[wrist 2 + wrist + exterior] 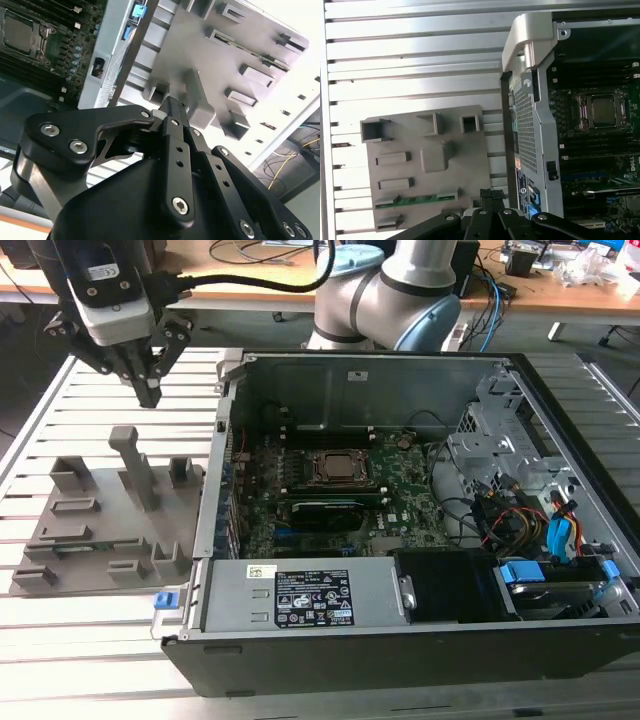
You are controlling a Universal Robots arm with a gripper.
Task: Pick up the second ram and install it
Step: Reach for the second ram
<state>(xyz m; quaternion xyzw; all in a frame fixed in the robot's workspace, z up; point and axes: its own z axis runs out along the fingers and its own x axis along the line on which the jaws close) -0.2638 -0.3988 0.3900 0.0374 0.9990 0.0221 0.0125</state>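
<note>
Slatted metal worktop (100, 640) carries a grey plate (110, 510) of slots and posts at the exterior view's left, with an open computer case (350, 380) just beside it. We find the memory stick (415, 200) standing on edge in a long slot of that plate, near the plate's edge. It shows as a thin green strip (85, 547) with little more than its upper edge exposed. The claw (150, 390) hangs above the plate, well apart from the stick, its two fingers pressed together on nothing. We judge the stick to be light, stiff and thin, but fragile. Its chips and contact edge should not be squeezed or scraped. The best hold looks to be across its two flat faces near the middle of the exposed upper edge, so that it lifts straight out without tilting in the slot.
</note>
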